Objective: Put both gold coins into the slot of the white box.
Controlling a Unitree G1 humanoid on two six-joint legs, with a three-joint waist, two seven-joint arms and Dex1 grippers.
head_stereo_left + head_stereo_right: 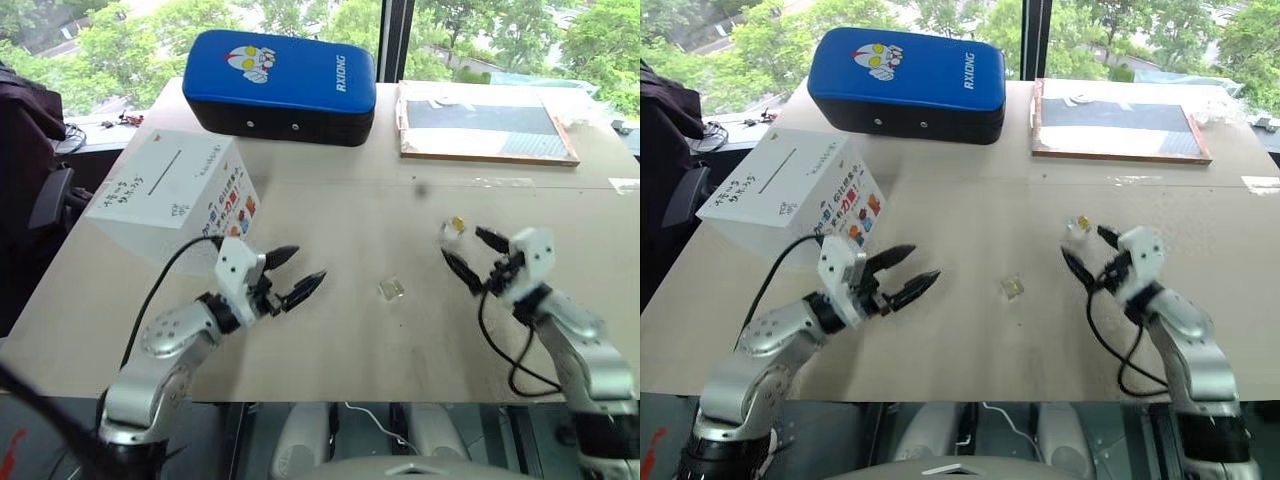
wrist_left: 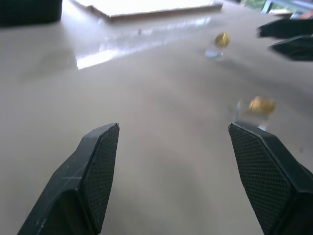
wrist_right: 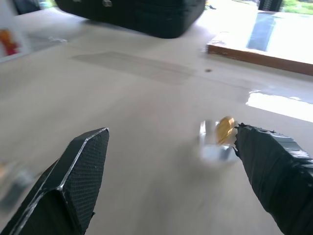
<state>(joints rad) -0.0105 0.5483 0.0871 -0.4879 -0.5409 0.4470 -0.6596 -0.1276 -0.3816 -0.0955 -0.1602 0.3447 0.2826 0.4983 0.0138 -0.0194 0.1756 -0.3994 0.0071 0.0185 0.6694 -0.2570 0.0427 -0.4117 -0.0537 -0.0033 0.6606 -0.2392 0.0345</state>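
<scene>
Two gold coins [image 1: 456, 225] [image 1: 391, 289] (both in clear casings), one white box [image 1: 170, 200], one blue cushion [image 1: 280, 85].

coin one [image 1: 456, 225]: gold, clear-cased, on table at 3 o'clock
coin two [image 1: 390, 289]: mid-table
white box [image 1: 170, 195]: 9 o'clock, slot [image 1: 164, 171] up

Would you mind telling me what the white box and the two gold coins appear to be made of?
The white box: matte cardboard by its look, with flat faces and handwriting. The gold coins, one by the right gripper and one mid-table: shiny golden discs, perhaps metal, in clear glassy casing, likely plastic.
</scene>
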